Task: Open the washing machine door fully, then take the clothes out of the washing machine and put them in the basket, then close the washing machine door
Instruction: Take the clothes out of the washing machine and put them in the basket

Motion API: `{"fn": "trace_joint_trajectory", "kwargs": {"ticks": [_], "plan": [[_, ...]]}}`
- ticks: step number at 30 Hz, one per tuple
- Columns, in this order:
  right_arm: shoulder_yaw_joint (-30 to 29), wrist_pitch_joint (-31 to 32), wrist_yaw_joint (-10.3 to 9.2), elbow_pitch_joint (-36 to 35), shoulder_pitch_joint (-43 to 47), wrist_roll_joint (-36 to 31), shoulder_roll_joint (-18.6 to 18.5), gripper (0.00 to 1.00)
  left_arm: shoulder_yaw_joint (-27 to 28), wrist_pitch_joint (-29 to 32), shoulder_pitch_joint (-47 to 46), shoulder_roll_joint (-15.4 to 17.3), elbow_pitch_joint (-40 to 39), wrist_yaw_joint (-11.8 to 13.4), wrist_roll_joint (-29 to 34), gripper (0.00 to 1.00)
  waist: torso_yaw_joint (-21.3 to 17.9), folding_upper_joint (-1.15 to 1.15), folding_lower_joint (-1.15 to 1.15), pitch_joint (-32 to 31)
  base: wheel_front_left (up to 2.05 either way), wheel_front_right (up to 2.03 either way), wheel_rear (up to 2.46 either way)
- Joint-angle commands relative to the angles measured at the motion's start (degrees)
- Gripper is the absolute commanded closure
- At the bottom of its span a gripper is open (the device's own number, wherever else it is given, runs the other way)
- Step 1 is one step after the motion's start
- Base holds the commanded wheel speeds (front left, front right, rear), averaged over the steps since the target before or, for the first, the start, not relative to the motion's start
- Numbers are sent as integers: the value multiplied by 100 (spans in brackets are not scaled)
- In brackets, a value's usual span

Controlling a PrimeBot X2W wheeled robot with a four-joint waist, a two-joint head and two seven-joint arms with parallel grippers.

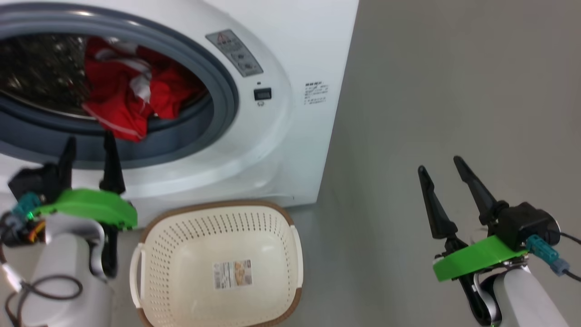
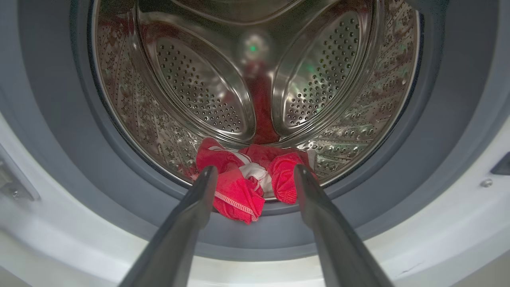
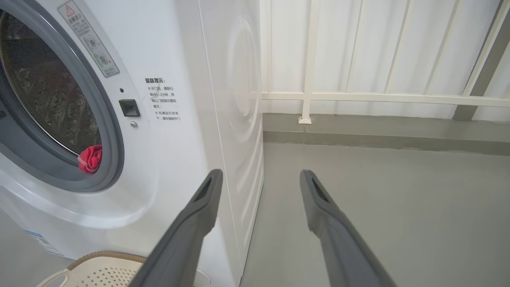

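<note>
At the drum's front lip, the clothes (image 2: pixel 239 191) lie bunched, not yet gripped.

Red with white trim, they spill onto the grey ring (image 1: pixel 222 86) of the washer (image 1: pixel 295 54), whose mouth stands open. The basket (image 1: pixel 190 236) sits on the floor (image 1: pixel 454 91) just below. The left gripper (image 1: pixel 88 141) faces the bundle, fingers apart and holding nothing. The right gripper (image 1: pixel 440 164) hangs well off to the side, fingers apart too. A shallow pinch might take only one fold, so the rest could trail and drop beside the basket. Fingertips could also snag the rubber ring. A red-triangle warning sticker (image 1: pixel 233 52), a Chinese notice (image 3: pixel 161 99) by the latch and the basket's paper label (image 1: pixel 232 274) are all too small to read.
</note>
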Motion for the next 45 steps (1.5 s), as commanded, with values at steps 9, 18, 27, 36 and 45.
{"fn": "trace_joint_trajectory", "kwargs": {"ticks": [9,18,27,36,45], "plan": [[137,-37,28,-221,-461,-53,-27,0,81,-69,-1139,376,600,69,105,0,-104,0,0,921,0,0,0],[174,-37,28,-287,-621,-62,-25,0,157,-39,-2175,541,1517,-11,-65,0,-261,0,0,1382,0,0,0],[265,-37,28,-324,-812,-10,6,0,-77,311,-3044,864,2492,415,202,0,-439,0,0,1756,0,0,0],[319,-37,28,-309,-850,95,46,0,-653,823,-3426,1184,3113,755,759,0,-529,0,0,1852,0,0,0],[406,-37,28,-288,-852,200,86,0,-1114,1186,-3457,1399,3288,943,1146,64,-583,0,0,1829,0,0,0]]}}
